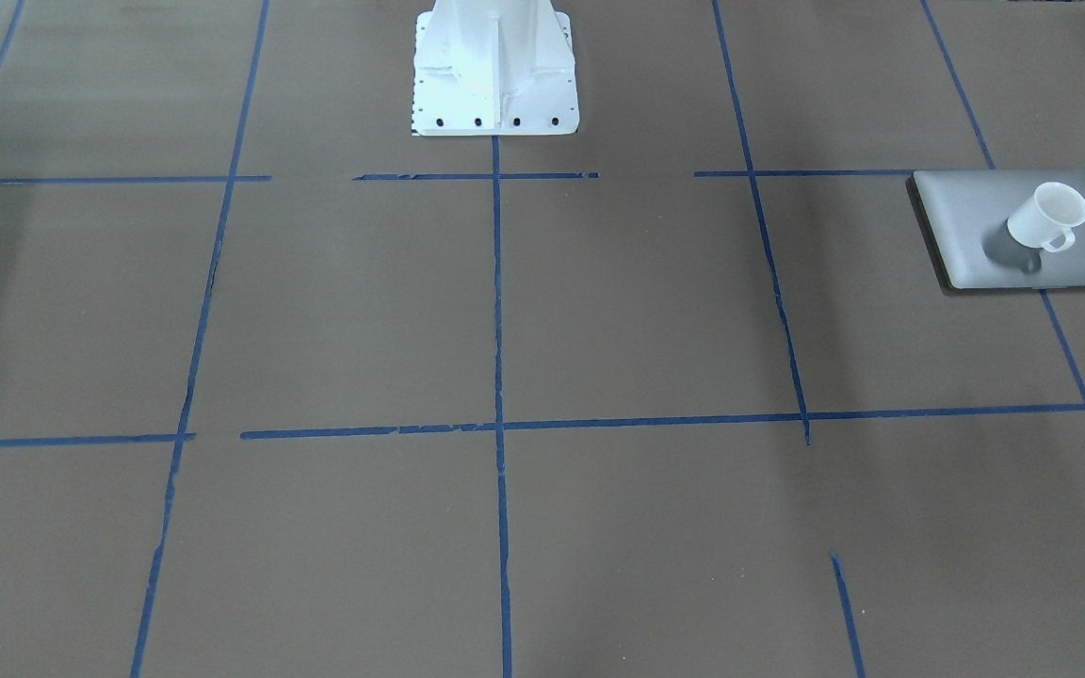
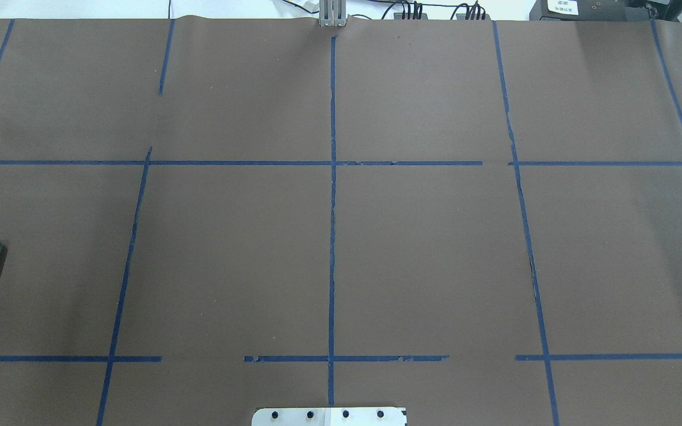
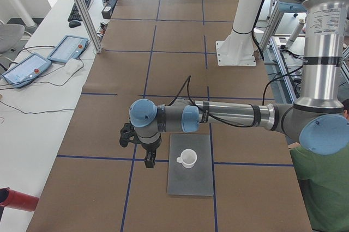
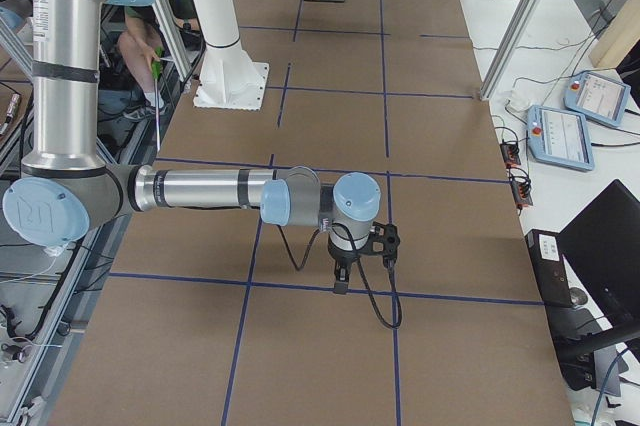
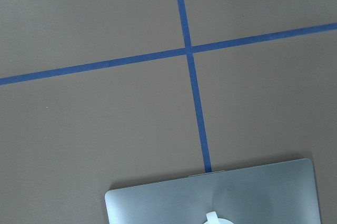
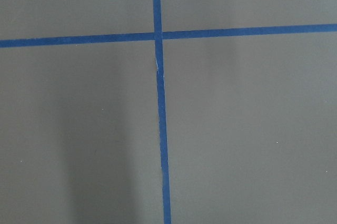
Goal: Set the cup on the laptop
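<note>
Front view: cup [image 1: 1049, 218] sits upright on laptop [image 1: 962, 212], upper right of frame, on brown counter [image 1: 599, 311]. Left-side view: left hand [image 3: 148, 158] hangs just beside laptop, lower centre; empty, but whether the grip is open or closed can't be told. Right-side view: right hand [image 4: 340, 281] at centre, well apart from cup; grip likewise unclear.

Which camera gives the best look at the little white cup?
The front-facing view: the cup is large and sharp, upright on the laptop, handle visible. The left side view shows it smaller, the right side view tiny. The left wrist view catches a sliver; overhead and right wrist views miss it.
</note>
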Robot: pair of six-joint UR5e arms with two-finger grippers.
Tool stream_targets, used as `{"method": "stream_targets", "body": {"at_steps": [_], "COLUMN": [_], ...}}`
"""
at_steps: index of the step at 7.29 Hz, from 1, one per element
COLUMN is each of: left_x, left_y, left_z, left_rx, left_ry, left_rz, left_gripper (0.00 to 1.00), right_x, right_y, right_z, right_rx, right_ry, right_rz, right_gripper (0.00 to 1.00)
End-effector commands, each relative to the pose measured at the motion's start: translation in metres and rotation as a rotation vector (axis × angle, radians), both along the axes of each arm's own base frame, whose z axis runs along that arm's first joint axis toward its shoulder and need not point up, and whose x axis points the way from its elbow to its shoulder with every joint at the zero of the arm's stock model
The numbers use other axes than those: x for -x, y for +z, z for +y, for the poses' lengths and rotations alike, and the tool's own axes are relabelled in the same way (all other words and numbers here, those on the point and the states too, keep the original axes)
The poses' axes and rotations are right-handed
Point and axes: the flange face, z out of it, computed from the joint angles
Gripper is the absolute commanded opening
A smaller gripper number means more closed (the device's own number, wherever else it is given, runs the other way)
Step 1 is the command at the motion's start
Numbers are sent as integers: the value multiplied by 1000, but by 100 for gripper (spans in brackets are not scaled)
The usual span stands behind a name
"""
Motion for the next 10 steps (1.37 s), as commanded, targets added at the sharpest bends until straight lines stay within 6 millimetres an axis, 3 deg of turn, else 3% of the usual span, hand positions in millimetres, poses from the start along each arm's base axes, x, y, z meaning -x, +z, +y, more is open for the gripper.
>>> {"method": "stream_targets", "body": {"at_steps": [1, 10], "left_x": [2, 2], "left_y": [3, 8], "left_z": [2, 4], "left_rx": [46, 39], "left_ry": [-45, -38], "left_rz": [1, 1], "left_gripper": [100, 100], "right_x": [0, 0], "right_y": [0, 0], "right_z": [0, 0], "right_rx": [0, 0], "right_ry": [0, 0], "right_rz": [0, 0], "right_gripper": [100, 100]}}
